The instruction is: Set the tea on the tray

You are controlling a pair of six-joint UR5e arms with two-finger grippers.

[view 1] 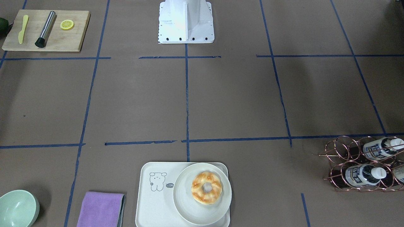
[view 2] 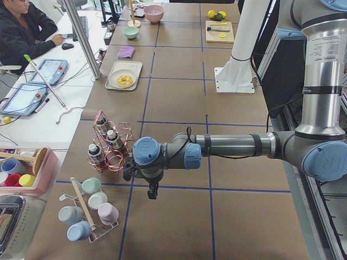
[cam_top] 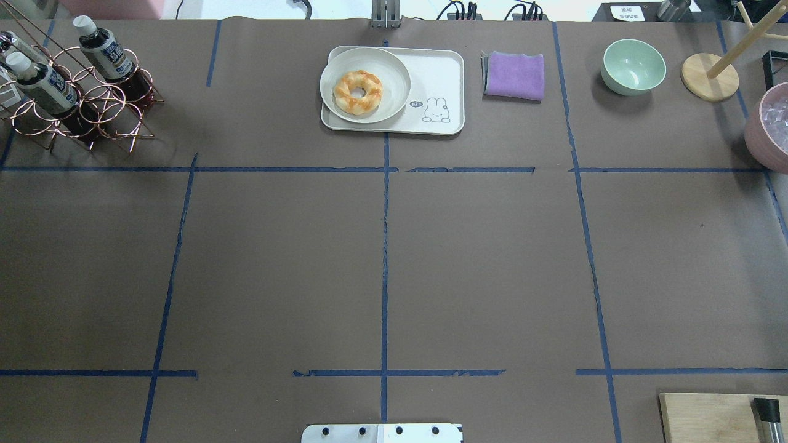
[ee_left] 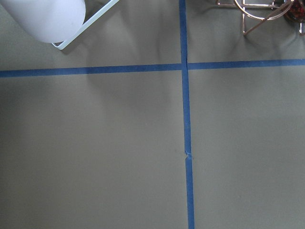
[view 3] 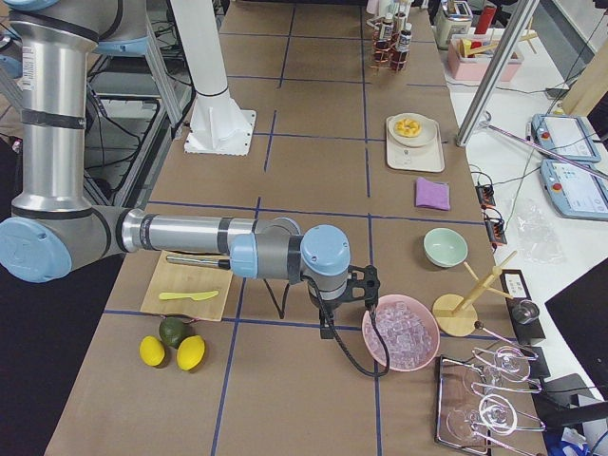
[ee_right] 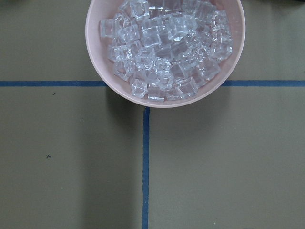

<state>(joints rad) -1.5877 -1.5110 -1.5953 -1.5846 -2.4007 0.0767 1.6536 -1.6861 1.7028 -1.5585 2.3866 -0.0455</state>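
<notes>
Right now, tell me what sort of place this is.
Probably a robotics lab staged as a café counter: a tape-gridded table, an operator with teach pendants, tea bottles in a wire rack.

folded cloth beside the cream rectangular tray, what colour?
Lilac purple: the folded cloth has a grey layer showing along one edge. Clearest in the exterior front-facing view.
</notes>
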